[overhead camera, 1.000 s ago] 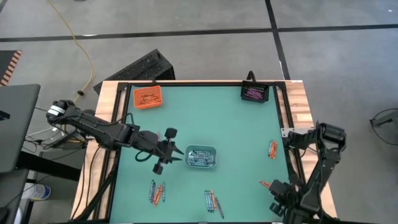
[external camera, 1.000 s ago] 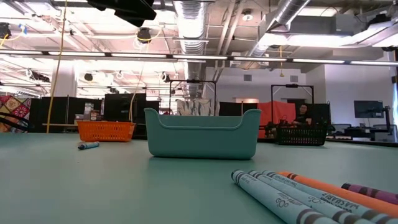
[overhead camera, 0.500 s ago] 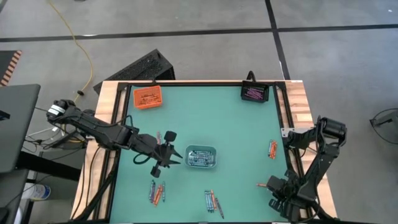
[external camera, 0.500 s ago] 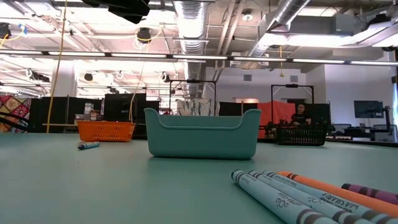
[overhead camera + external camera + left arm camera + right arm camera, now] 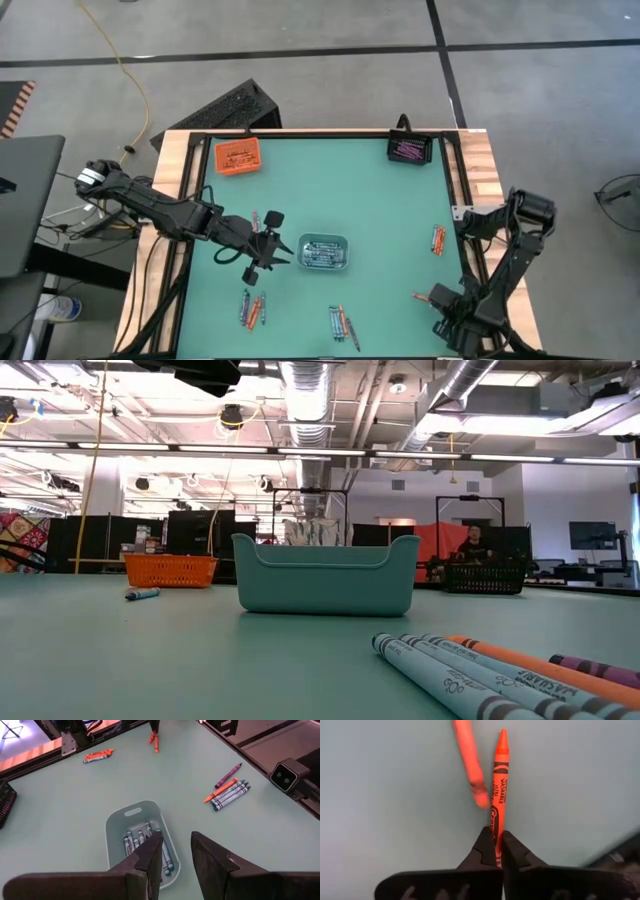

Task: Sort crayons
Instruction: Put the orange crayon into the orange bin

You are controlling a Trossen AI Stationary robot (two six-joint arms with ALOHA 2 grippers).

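From the high view, I have the right gripper (image 5: 432, 297) low at the table's near right, jaws shut on an orange crayon (image 5: 421, 296). A second earlier this arm sat slightly nearer the table's edge with its jaws open. The left gripper (image 5: 262, 245) hovers just beside the teal tray (image 5: 322, 254); its position matches half a second ago, after a small shift away from the tray before that. Loose crayons lie in clusters near the front edge (image 5: 341, 323), at front left (image 5: 252, 308) and by the right rail (image 5: 437, 238). The orange tray (image 5: 237, 157) and black tray (image 5: 409, 149) stand at the far corners.

The low view shows grey-blue, orange and purple crayons (image 5: 500, 675) lying side by side in front of the teal tray (image 5: 326, 574); nothing on the table has moved.

In the left wrist view, the left jaws stand partly apart and empty, over the teal tray (image 5: 135, 826) of grey-blue crayons (image 5: 145, 844).

In the right wrist view, the fingers (image 5: 484, 851) pinch the orange crayon (image 5: 498, 792) at its blunt end, while another orange crayon (image 5: 468, 757) looks blurred beside it. I judge it light, stiff and waxy-slick; so far off centre, it may pivot. Mid-length would hold better.
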